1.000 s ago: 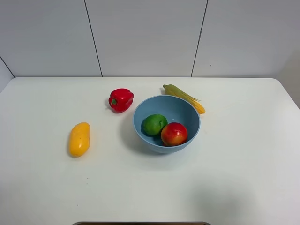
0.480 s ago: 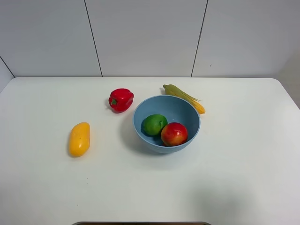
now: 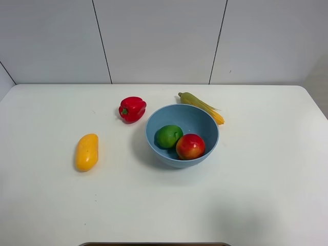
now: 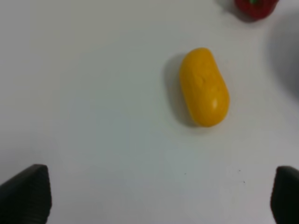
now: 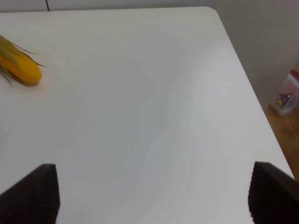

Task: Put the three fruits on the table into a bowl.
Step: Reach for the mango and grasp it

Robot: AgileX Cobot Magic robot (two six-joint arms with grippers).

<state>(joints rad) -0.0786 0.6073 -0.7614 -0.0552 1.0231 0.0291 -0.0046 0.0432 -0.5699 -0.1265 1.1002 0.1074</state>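
Observation:
The light-blue bowl (image 3: 192, 119) stands near the middle of the white table (image 3: 256, 195). Inside it lie the green lime (image 3: 168, 136) and the red-orange pomegranate-like fruit (image 3: 190, 146), side by side. The yellow-orange mango (image 3: 86, 151) lies on the table to the left of the bowl. In the left wrist view the mango (image 4: 204, 87) sits ahead of my left gripper (image 4: 156, 196), which is open with its fingers wide apart and empty. My right gripper (image 5: 152, 193) is open over bare table, holding nothing. Neither arm shows in the exterior view.
A red bell pepper (image 3: 132, 108) lies behind the bowl to its left. A corn cob (image 3: 202, 106) rests just behind the bowl's right rim, and its tip shows in the right wrist view (image 5: 18, 65). The table's right edge (image 5: 247, 88) runs near my right gripper.

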